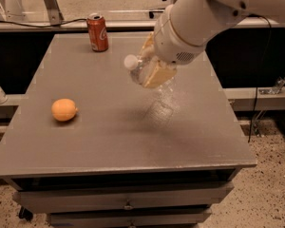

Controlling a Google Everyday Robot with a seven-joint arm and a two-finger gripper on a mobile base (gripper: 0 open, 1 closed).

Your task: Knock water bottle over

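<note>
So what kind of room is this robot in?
Probably a lab or workshop: grey table with drawers, speckled floor, a hanging cable. The gripper is at the tilted water bottle.

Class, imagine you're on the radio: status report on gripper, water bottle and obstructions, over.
Gripper over table centre, at the water bottle. Water bottle tilted steeply, white cap pointing left. Soda can and orange well clear.

No text can be read: the red can's [98, 32] white script cannot be made out; the gripper [152, 64], over the surface [109, 146], clasps the water bottle [137, 72]
</note>
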